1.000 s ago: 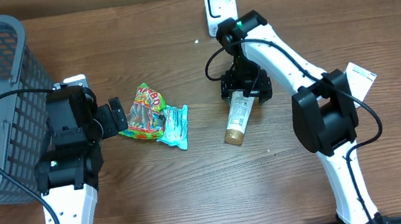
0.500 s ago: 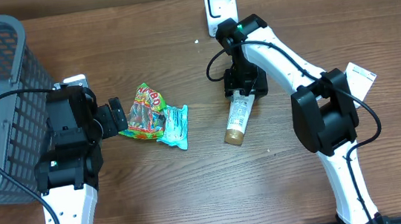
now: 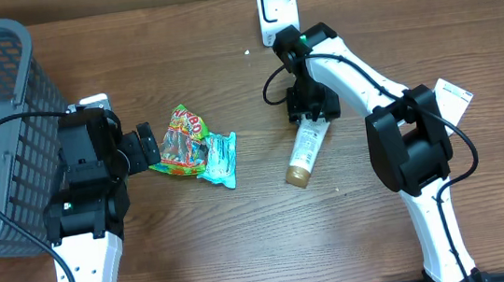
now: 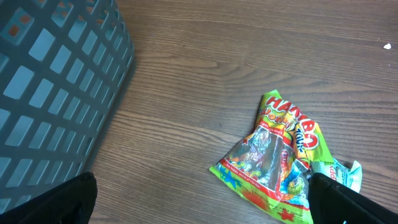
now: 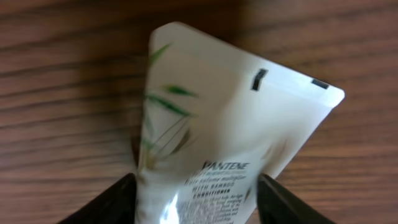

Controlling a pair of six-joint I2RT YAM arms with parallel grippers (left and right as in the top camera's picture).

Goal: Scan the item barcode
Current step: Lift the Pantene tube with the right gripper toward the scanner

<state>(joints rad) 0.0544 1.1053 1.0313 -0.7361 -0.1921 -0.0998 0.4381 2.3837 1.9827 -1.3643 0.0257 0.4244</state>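
Tube (image 3: 302,150) is clamped at its flat end by the right gripper (image 3: 313,111); left gripper (image 3: 150,147) is set wide open and empty, beside the candy bag (image 3: 181,139).

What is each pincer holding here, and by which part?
Right pincer grips the Pantene tube by its sides near the crimped end; the tube lies on the table. Left pincer is open, holding nothing.

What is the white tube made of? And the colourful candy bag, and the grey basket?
The white tube looks like soft, smooth plastic: its flat end is crimped. The candy bag seems thin glossy plastic film, crinkled and shiny. The basket looks like hard, matt grey plastic, moulded as a grid.
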